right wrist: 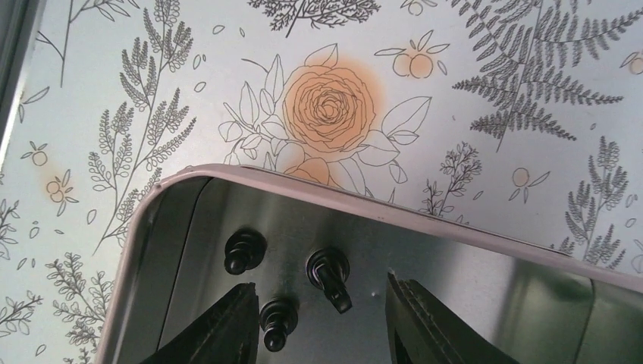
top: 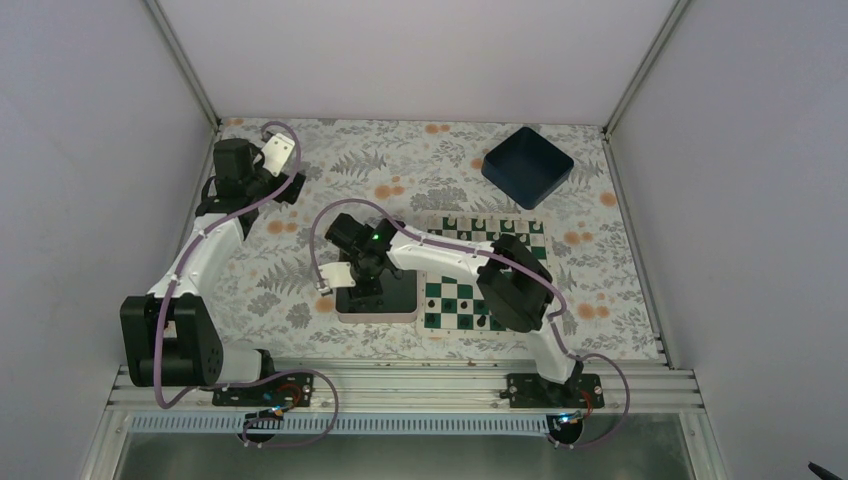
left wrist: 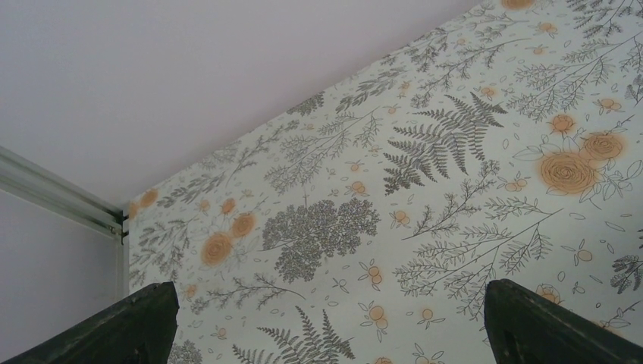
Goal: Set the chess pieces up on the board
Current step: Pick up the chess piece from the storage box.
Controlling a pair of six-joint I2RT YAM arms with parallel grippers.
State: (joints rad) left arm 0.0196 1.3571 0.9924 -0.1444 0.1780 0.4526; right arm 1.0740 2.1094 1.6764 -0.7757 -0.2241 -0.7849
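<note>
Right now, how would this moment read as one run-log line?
right hand: open over three black chess pieces in silver tin | left hand: open, empty, above floral cloth | board: partly set

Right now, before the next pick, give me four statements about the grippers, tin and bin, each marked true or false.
1. The right gripper hangs open over the tin. True.
2. The left gripper holds a chess piece. False: it is open with nothing between its fingers, above bare tablecloth.
3. Three black chess pieces show in the tin's visible corner. True.
4. The blue bin sits on the board. False: it stands apart, beyond the board's far edge.
</note>
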